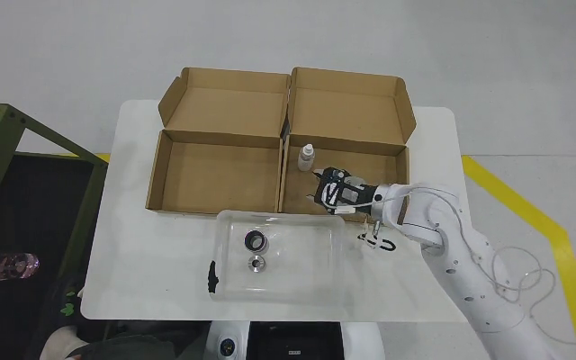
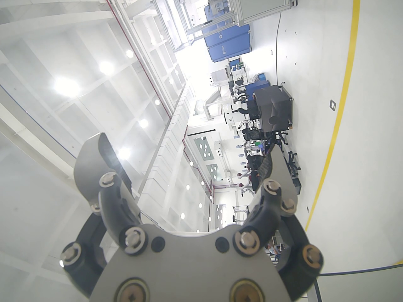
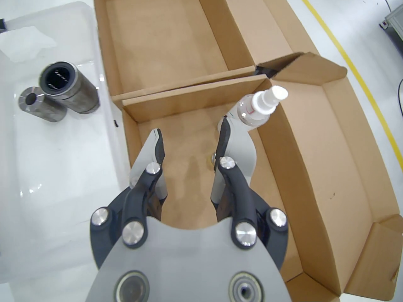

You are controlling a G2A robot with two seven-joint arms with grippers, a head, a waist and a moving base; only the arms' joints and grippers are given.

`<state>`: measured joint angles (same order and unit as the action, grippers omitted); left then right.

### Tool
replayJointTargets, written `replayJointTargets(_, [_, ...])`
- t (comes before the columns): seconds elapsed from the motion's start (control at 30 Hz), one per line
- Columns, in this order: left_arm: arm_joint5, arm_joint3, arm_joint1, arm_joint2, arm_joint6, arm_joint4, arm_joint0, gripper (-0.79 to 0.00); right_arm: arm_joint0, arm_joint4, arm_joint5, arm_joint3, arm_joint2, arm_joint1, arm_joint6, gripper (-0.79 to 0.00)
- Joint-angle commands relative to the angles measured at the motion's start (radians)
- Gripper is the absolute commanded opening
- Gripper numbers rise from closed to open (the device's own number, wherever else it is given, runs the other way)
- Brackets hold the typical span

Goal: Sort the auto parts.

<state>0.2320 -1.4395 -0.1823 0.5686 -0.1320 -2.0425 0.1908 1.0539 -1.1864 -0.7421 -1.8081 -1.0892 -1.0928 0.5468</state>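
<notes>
Two cylinders (image 3: 67, 86) stand axis-vertical, side by side, in the clear tray (image 3: 63, 174). Right tool (image 3: 190, 136), spread and empty, hangs above the right box (image 3: 315, 158) near its front wall, beside the spray bottle (image 3: 255, 111). Left tool (image 2: 187, 146) spread.

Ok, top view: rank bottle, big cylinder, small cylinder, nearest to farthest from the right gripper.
1. The bottle, in the right box beside the right gripper.
2. The big cylinder, in the tray.
3. The small cylinder, beside it, nearer the robot.
</notes>
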Motion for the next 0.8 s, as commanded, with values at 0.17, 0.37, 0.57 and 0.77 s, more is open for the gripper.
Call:
replayJointTargets(0.17, [0.0, 0.0, 0.0, 0.0, 0.0, 0.0, 0.0, 0.0, 0.038, -0.01, -0.039, -0.081, 0.012, 0.006, -0.022, -0.446])
replayJointTargets(0.37, [0.0, 0.0, 0.0, 0.0, 0.0, 0.0, 0.0, 0.0, 0.057, -0.045, -0.045, -0.143, 0.079, 0.001, -0.042, -0.456])
replayJointTargets(0.57, [0.0, 0.0, 0.0, 0.0, 0.0, 0.0, 0.0, 0.0, 0.043, -0.097, -0.037, -0.153, 0.178, -0.014, -0.047, -0.456])
replayJointTargets(0.77, [0.0, 0.0, 0.0, 0.0, 0.0, 0.0, 0.0, 0.0, 0.003, -0.118, -0.012, -0.117, 0.266, -0.035, -0.044, -0.465])
